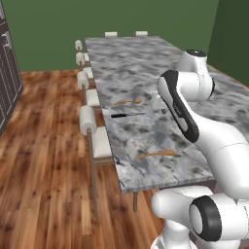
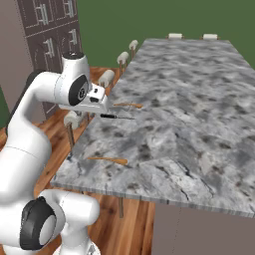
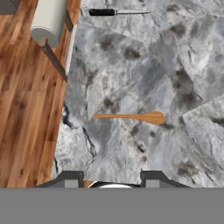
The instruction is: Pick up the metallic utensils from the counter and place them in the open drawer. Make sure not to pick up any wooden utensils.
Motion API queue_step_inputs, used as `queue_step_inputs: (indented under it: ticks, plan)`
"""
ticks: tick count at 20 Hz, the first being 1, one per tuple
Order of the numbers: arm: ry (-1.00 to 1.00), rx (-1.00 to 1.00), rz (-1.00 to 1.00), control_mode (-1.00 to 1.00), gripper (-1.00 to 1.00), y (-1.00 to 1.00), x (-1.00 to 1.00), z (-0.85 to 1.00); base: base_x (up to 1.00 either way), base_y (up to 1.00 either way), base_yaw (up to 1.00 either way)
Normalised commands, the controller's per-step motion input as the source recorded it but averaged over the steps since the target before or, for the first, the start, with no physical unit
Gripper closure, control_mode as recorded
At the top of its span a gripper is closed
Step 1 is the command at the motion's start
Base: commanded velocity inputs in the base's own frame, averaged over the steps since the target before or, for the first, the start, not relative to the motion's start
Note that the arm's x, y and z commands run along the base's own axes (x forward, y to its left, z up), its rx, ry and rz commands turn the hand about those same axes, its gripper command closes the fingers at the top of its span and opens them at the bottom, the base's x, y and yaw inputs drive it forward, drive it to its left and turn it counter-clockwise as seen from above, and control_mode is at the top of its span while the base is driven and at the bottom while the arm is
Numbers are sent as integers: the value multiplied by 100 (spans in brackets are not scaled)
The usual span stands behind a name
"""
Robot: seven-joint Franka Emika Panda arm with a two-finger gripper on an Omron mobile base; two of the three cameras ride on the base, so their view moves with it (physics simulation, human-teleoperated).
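- The task looks barely begun: the black-handled knife with a slim silver blade (image 3: 116,12) lies flat on the grey-and-white marbled stone counter (image 3: 175,78), well ahead of the claw (image 3: 112,178), untouched and not yet carried anywhere.
- The claw hangs above the counter's near end with nothing between its fingertips (image 3: 70,177); they stand some way apart, neither pinched nor spread wide.
- Just ahead of the claw lies an orange-brown wooden spoon (image 3: 133,117), which must stay where it is. A second wooden spoon (image 1: 127,102) rests beyond the knife, farther from the claw.
- A faint pale grey streak on the marble beside that far spoon may be a second metal piece, though it blends into the stone too much to call.
- Left to do, by my reckoning: every metal utensil has yet to be lifted and put away.
- The drawer cannot be made out; dark cabinet fronts (image 2: 50,30) stand far off to the claw's side, too small to read.
- A white-cushioned stool (image 3: 48,19) is cut off at the hand view's edge.
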Motion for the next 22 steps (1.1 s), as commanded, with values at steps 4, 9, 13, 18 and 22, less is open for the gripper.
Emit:
queue_step_inputs:
  ticks: [4,9,13,18,22]
  plan:
    - [0,0,0,-100,-100,0,-21,0,0,0,0]
    - [2,0,0,-100,-100,0,-37,-5,0,0,0]
    - [0,0,0,-100,-100,0,-37,-2,0,0,0]
    - [0,0,0,-100,-100,0,-40,-2,0,0,0]
    - [0,0,0,-100,-100,0,-33,0,0,0,0]
